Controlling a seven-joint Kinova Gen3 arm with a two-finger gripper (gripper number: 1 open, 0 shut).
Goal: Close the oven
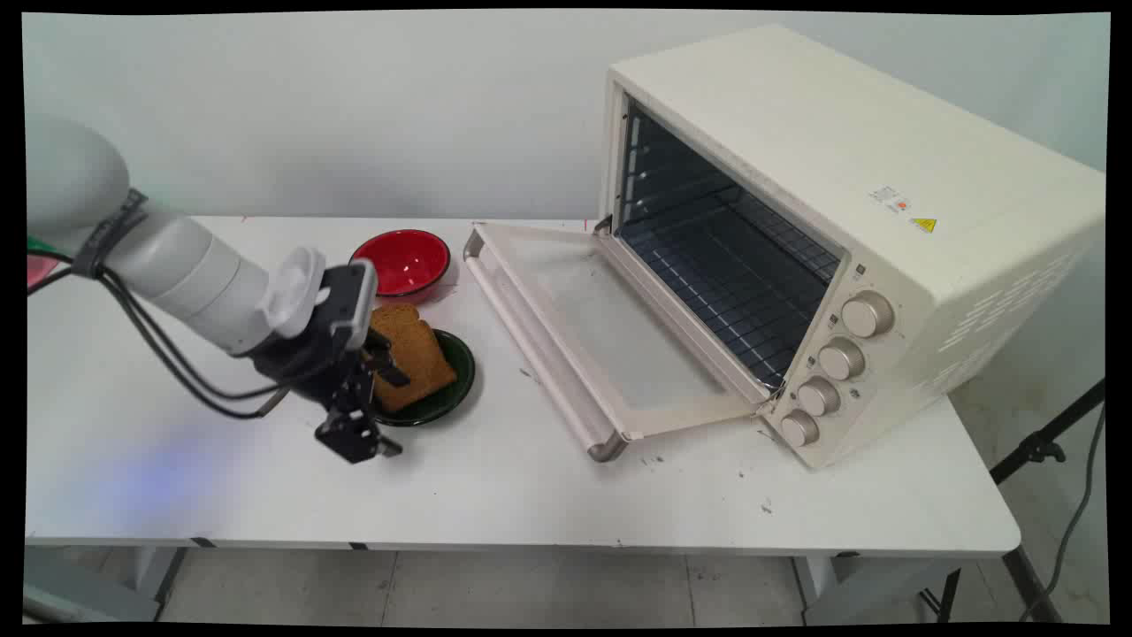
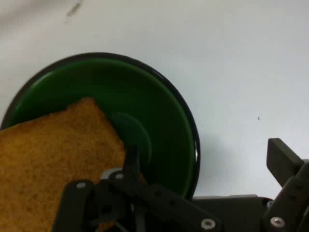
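Two bowls sat on the bench (image 1: 619, 495): a red bowl (image 1: 402, 263) at the back and a green bowl (image 1: 442, 380) just in front of it, both left of the oven (image 1: 849, 230), whose door (image 1: 601, 327) lay folded flat toward the bowls. Toast (image 1: 411, 354) lay in the green bowl, leaning over its rim on the arm's side. The tool (image 1: 376, 398) was low at the bowl's 8 o'clock edge in the main view, its fingers spread, one finger (image 2: 130, 162) over the toast and the other finger (image 2: 285, 162) out over bare bench beyond the rim. Nothing was pinched. From the tool, the toast lay toward 10 o'clock in the hand view, with most of the slice off to one side of the gap. Toast looked brown, grainy, roughly square with a rounded top, its long axis running about 11 to 5 o'clock in the main view. Oven rack (image 1: 734, 274) was bare.
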